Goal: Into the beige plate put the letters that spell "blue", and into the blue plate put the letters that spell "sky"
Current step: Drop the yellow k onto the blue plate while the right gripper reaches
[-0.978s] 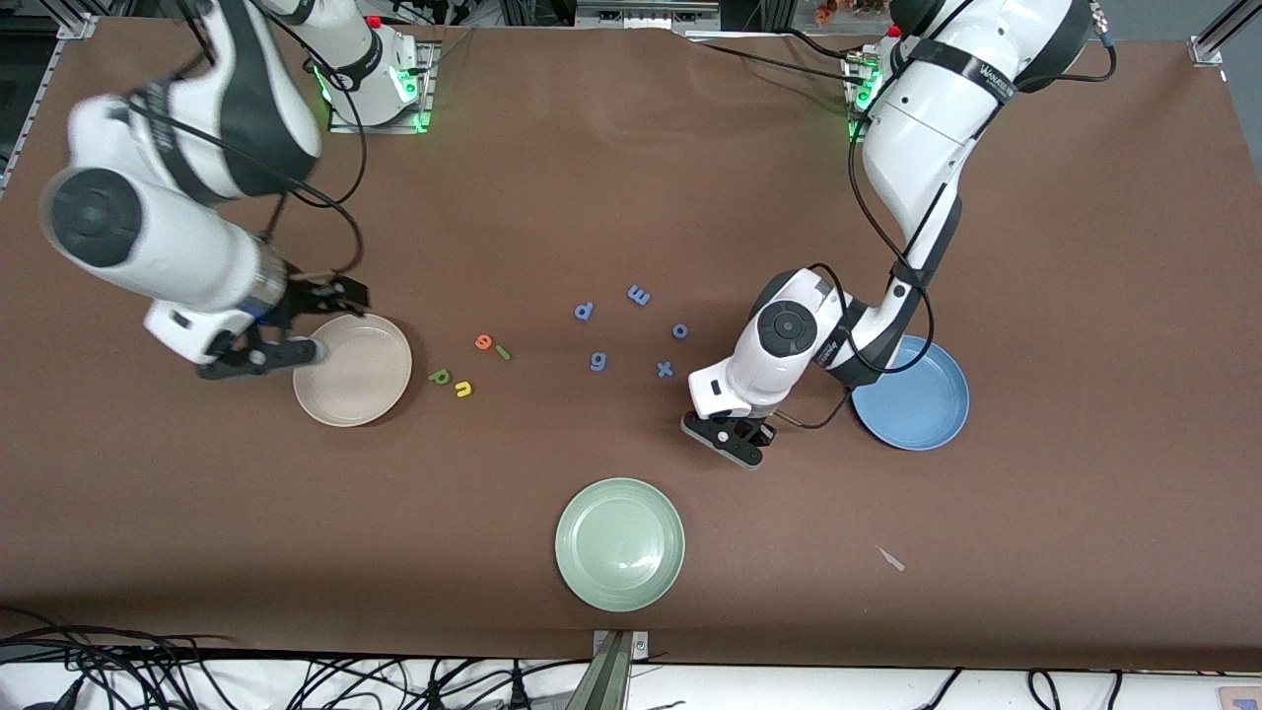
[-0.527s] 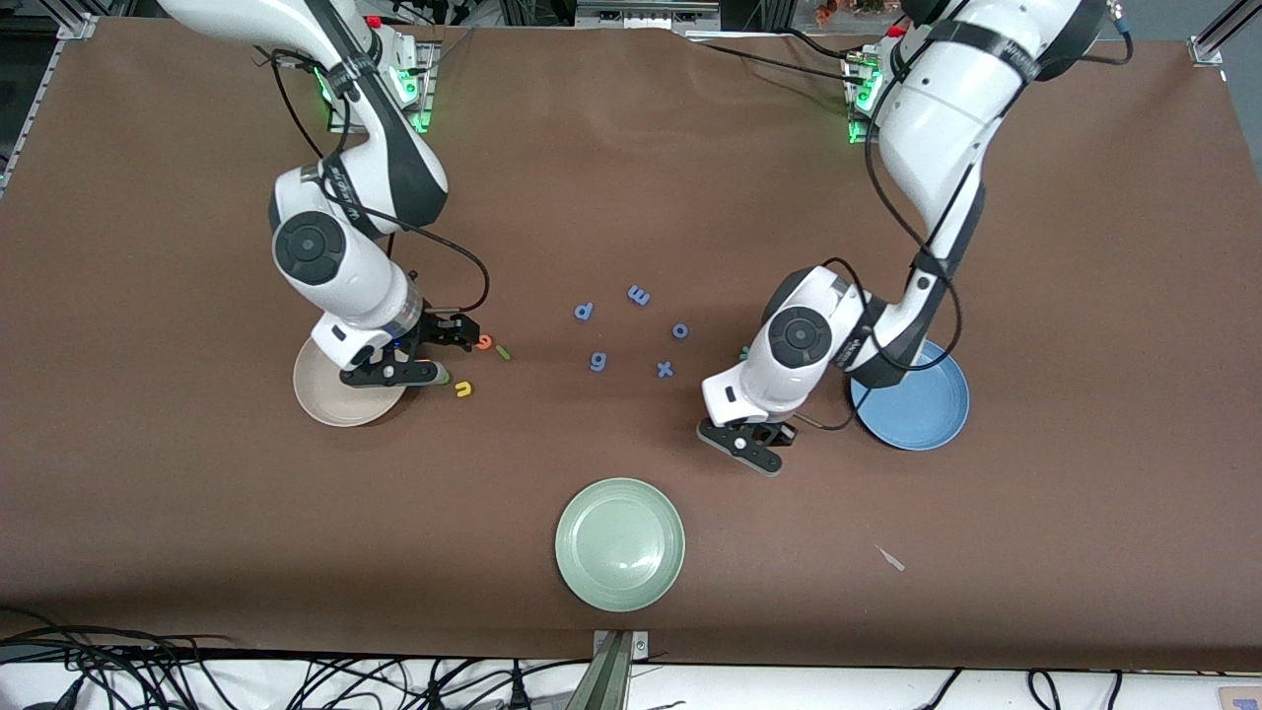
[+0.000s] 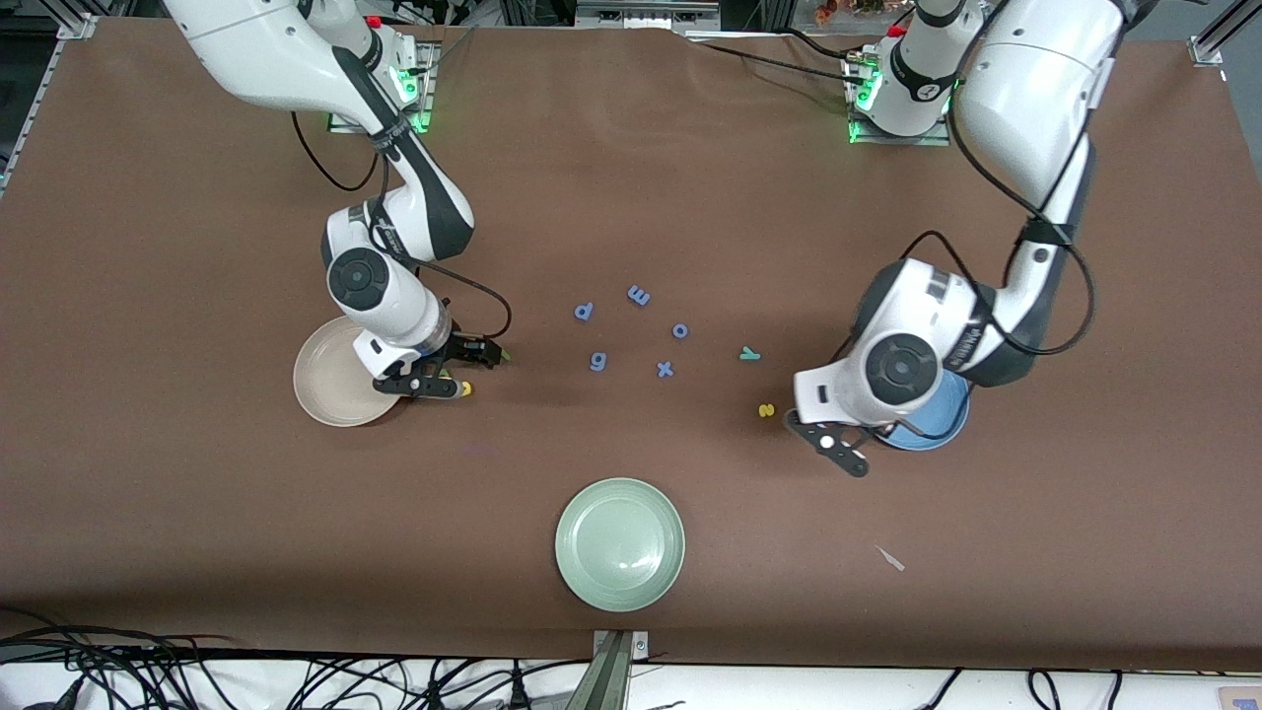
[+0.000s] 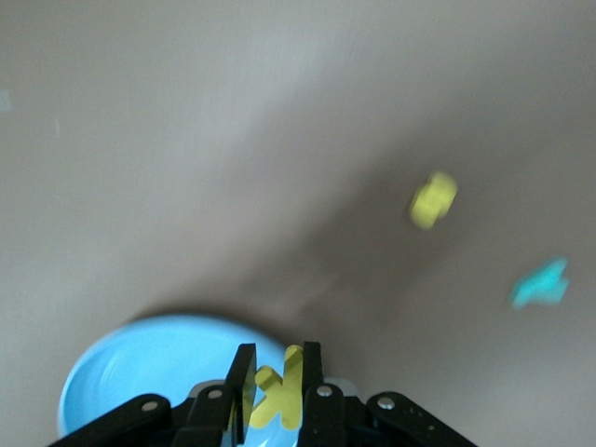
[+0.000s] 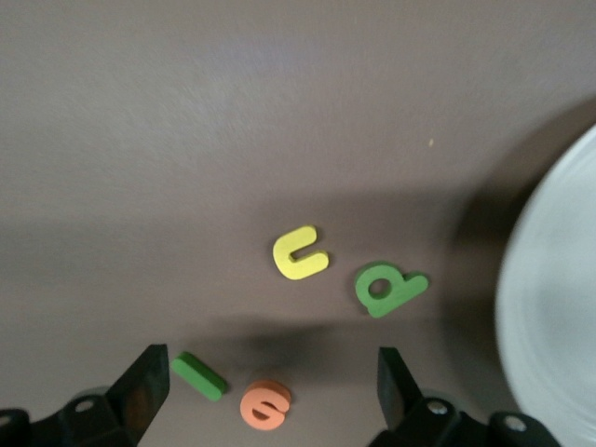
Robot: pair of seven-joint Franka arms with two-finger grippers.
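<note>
My left gripper (image 3: 841, 452) is shut on the yellow k (image 4: 279, 393) and hangs over the rim of the blue plate (image 3: 942, 422) (image 4: 154, 372). The yellow s (image 3: 766, 409) (image 4: 433, 199) and teal y (image 3: 750, 353) (image 4: 540, 284) lie on the mat beside that plate, toward the table's middle. My right gripper (image 3: 455, 371) (image 5: 270, 391) stands open, low over the orange e (image 5: 265, 405) and green l (image 5: 198, 375). The yellow u (image 5: 300, 253) and green b (image 5: 389, 287) lie close by, next to the beige plate (image 3: 330, 380) (image 5: 559, 307), which holds nothing.
Several periwinkle letters (image 3: 639, 295) are scattered on the mat in the middle of the table. A pale green plate (image 3: 619, 542) sits nearer the front camera. A small white scrap (image 3: 890, 558) lies beside it, toward the left arm's end.
My right arm swung from the beige plate's outer side across it to the letters beside it. My left gripper carried the k toward the blue plate, uncovering the s and y.
</note>
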